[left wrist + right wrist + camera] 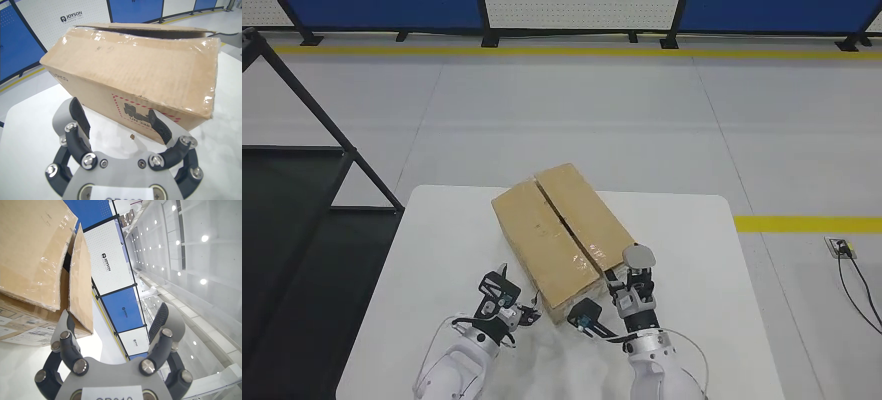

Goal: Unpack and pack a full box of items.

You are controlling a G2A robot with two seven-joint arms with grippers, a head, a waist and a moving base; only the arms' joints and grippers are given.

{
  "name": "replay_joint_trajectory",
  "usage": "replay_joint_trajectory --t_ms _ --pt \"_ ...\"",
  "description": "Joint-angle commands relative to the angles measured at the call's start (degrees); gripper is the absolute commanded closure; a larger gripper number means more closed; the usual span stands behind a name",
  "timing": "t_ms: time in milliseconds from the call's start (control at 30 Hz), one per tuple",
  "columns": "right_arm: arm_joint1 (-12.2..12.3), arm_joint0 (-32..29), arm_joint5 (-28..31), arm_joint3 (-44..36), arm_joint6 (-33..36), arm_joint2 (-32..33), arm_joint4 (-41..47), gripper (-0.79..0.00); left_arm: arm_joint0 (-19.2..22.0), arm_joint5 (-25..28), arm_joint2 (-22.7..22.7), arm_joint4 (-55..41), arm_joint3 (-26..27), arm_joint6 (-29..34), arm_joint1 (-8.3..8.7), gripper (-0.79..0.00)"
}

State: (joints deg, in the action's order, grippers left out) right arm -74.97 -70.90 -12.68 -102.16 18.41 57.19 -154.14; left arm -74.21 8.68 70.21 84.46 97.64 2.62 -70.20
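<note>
A brown cardboard box [562, 235] lies slantwise in the middle of the white table [442, 260], its two top flaps down with a narrow seam between them. My left gripper [504, 293] is open at the box's near end; in the left wrist view it [113, 108] faces the labelled side of the box [132, 66], one finger [160, 128] close to the wall. My right gripper [634, 270] is open at the box's near right corner, tilted upward. Its [114, 309] one finger [69, 323] sits beside the corner of a slightly lifted flap [80, 279].
A small brown crumb [132, 136] lies on the table in front of the left gripper. A black metal frame [302, 100] stands off the table's left side. Bare table surface lies on both sides of the box. A cable [854, 275] lies on the floor at right.
</note>
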Motion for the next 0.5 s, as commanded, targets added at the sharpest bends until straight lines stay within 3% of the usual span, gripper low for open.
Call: replay_joint_trajectory --t_ms 0,133,467 --pt "0.01 -0.30 0.23 -0.13 -0.92 1.14 2.25 -0.785 0.22 -0.05 -0.27 0.13 -0.06 0.13 -0.08 -0.785" --pt "0.30 -2.64 -0.67 -1.67 -2.53 4.03 3.15 -0.785 0.77 0.06 -0.78 0.07 -0.19 0.38 -0.25 -0.785" --pt "0.89 -12.04 -10.20 -5.85 -6.55 11.60 7.74 -0.785 3.32 1.22 -3.57 1.84 -1.00 1.63 -0.82 -0.785"
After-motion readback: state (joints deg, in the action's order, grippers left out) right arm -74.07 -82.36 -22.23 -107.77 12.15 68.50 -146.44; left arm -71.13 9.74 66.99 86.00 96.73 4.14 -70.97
